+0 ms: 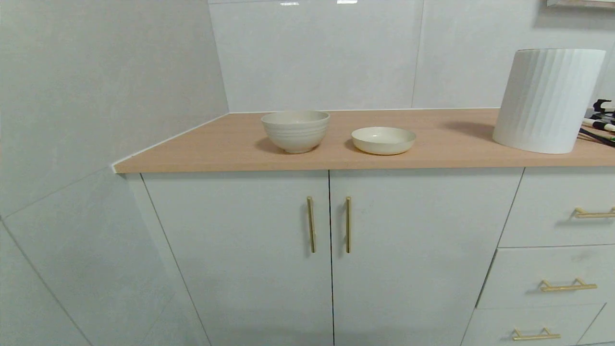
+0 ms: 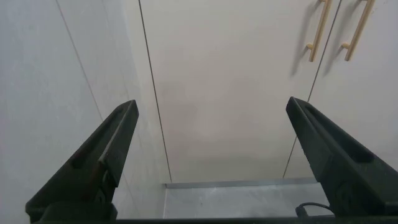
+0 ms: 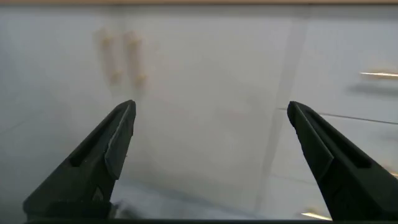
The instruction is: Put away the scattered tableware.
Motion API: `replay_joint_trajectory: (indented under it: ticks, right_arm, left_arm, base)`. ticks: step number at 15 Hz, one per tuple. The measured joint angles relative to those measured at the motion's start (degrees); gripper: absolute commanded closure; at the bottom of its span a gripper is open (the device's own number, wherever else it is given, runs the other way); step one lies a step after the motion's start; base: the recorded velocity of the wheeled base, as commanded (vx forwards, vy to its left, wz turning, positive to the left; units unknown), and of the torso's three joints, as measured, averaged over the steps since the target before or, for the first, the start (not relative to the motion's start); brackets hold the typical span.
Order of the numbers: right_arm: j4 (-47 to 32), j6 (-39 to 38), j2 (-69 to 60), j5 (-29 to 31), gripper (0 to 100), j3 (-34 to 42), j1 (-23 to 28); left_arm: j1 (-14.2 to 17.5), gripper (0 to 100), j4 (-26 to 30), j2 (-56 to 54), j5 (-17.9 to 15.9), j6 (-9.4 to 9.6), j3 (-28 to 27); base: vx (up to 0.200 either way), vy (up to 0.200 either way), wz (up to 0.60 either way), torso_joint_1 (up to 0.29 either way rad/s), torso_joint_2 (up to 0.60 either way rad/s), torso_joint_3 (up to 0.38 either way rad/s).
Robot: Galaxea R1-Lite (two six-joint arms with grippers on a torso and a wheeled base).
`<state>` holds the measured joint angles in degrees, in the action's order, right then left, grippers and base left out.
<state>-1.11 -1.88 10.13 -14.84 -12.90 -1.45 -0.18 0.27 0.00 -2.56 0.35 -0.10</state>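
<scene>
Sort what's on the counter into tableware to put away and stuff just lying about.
For the job: deep ribbed bowl; shallow dish.
Just lying about: tall white cylinder; pens beside it.

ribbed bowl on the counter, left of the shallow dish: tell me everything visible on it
The ribbed bowl is deep, round and off-white, glazed ceramic by its look, with horizontal ridges around the upper outer wall and a narrow base. It stands upright, mouth up, on the wooden countertop toward the corner. The part of its inside that shows is bare. The shallow dish sits to its right, apart from it. Only the countertop touches it.
</scene>
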Motion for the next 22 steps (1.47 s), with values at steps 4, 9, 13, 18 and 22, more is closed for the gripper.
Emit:
replay_joint_trajectory:
  ticks: [4, 9, 13, 18, 22]
  right_arm:
    - [-0.20, -0.30, 22.33, -8.37, 0, -7.36, -3.15]
    - [11.26, -1.93, 50.92, -10.37, 0, -16.48, -15.14]
    - [15.64, -4.46, 72.20, -10.80, 0, -28.81, -23.08]
    - [18.04, -9.25, 90.53, -11.06, 0, -43.19, -28.92]
    - [29.35, -12.46, 99.90, -10.73, 0, -45.36, -29.81]
  left_arm:
    - [0.00, 0, 0.00, 0.00, 0.00, 0.00, 0.00]
    - [0.00, 0, 0.00, 0.00, 0.00, 0.00, 0.00]
    - [0.00, 0, 0.00, 0.00, 0.00, 0.00, 0.00]
    - [0.00, 0, -0.02, 0.00, 0.00, 0.00, 0.00]
    - [0.00, 0, 0.00, 0.00, 0.00, -0.02, 0.00]
  base:
    - [0.000, 0.000, 0.00, 0.000, 0.00, 0.000]
    - [0.000, 0.000, 0.00, 0.000, 0.00, 0.000]
    - [0.000, 0.000, 0.00, 0.000, 0.00, 0.000]
    - [0.000, 0.000, 0.00, 0.000, 0.00, 0.000]
    - [0.000, 0.000, 0.00, 0.000, 0.00, 0.000]
